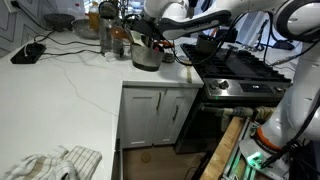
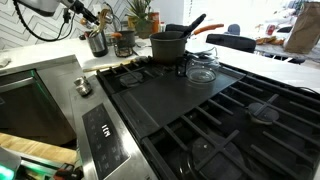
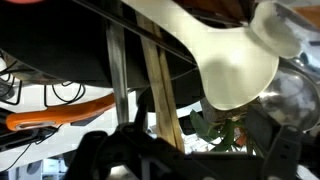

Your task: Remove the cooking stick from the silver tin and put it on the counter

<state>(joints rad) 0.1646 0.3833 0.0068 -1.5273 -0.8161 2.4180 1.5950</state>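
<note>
Early in the task, by the look of it. Hangs with the gripper (image 3: pixel 185 155) low over the silver tin (image 1: pixel 146 58). The dark, blurred fingers (image 3: pixel 105 158) are spread. Shows the cooking stick (image 3: pixel 160 90) running straight out between them, a white utensil (image 3: pixel 235 60) just beyond to one side, a grey metal rod (image 3: pixel 117 80) to the other. Seems not yet lifted out of the tin. Left: grip firmly, raise clear, lay down on the counter (image 1: pixel 70 85).

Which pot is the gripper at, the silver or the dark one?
The silver tin on the white counter; the gripper hangs above it. The dark pot sits apart on the stove.
</note>
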